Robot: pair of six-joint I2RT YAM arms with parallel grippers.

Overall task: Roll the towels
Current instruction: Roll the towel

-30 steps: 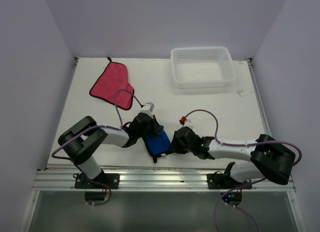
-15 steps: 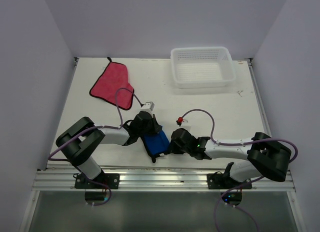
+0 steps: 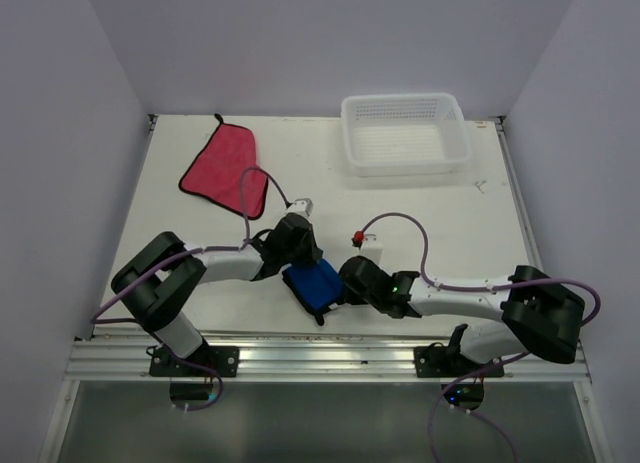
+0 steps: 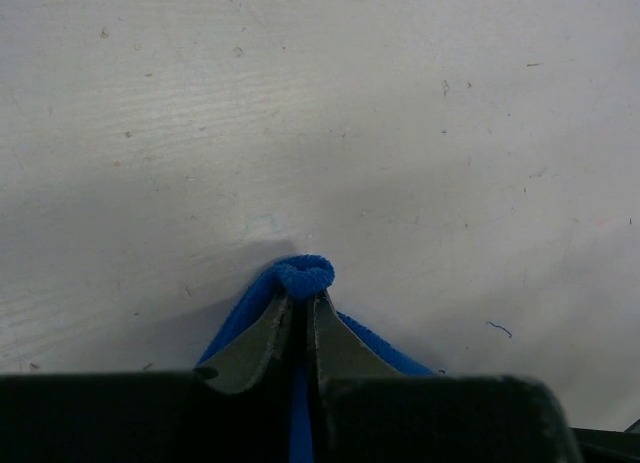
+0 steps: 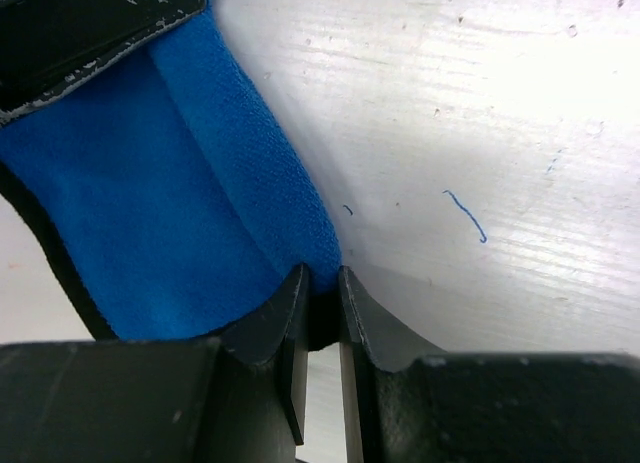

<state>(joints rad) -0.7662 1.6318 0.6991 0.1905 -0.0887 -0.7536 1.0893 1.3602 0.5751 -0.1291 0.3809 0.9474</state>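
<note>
White table (image 3: 400,213), matte, wood grain faintly visible up close, small scuffs and specks on it (image 4: 350,133). Pale lilac back wall (image 3: 330,43), left wall (image 3: 50,183) and right wall (image 3: 590,133) box it in. Metal rail (image 3: 330,355) along the table's near edge. Grey-green glossy panel (image 3: 320,423) below the rail. Even, soft light, with weak shadows.

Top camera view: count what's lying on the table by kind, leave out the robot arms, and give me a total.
Towels: 2 (blue towel, pink-red towel)
Baskets: 1 (white mesh basket)
Total: 3
</note>
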